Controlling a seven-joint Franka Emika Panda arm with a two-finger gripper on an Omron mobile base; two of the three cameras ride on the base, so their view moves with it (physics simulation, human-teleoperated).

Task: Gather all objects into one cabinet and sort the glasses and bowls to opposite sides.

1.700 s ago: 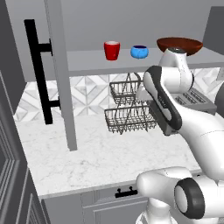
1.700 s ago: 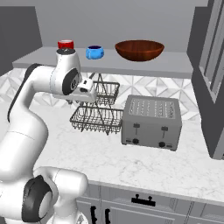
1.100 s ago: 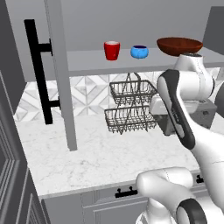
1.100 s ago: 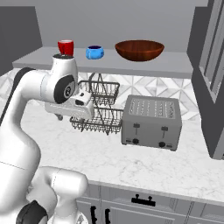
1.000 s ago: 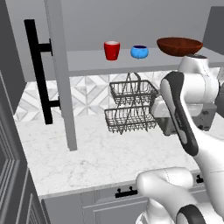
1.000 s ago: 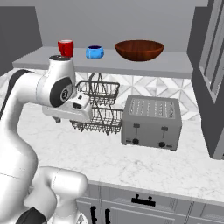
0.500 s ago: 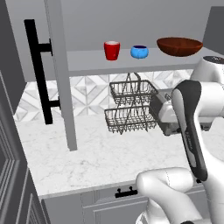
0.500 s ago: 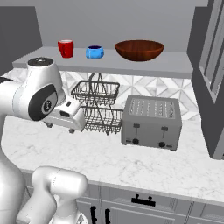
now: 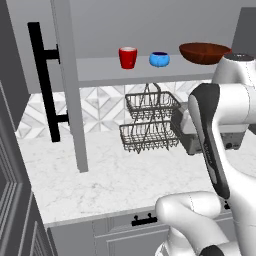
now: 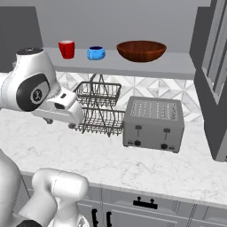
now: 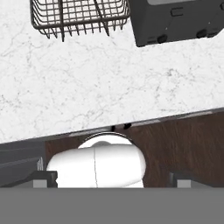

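Shelf (image 9: 100, 75) holds cup (image 9: 128, 57), blue bowl (image 9: 159, 59), brown bowl (image 9: 204, 52). Hand view: gripper (image 11: 111, 179) wide, over counter (image 11: 109, 87).

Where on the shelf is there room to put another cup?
Room: the grey shelf left of the red cup, toward the door's edge. Crowded: red cup, blue bowl and brown bowl stand close together further right.

Worktop (image 9: 100, 180) veined marble, smooth; rack (image 9: 150, 135) dark wire; toaster (image 10: 153, 122) brushed metal

grey shelf (image 10: 177, 66): red cup (image 10: 67, 48), blue bowl (image 10: 95, 53), brown bowl (image 10: 141, 51) | marble counter (image 10: 146, 164): wire rack (image 10: 98, 108), toaster (image 10: 154, 124)
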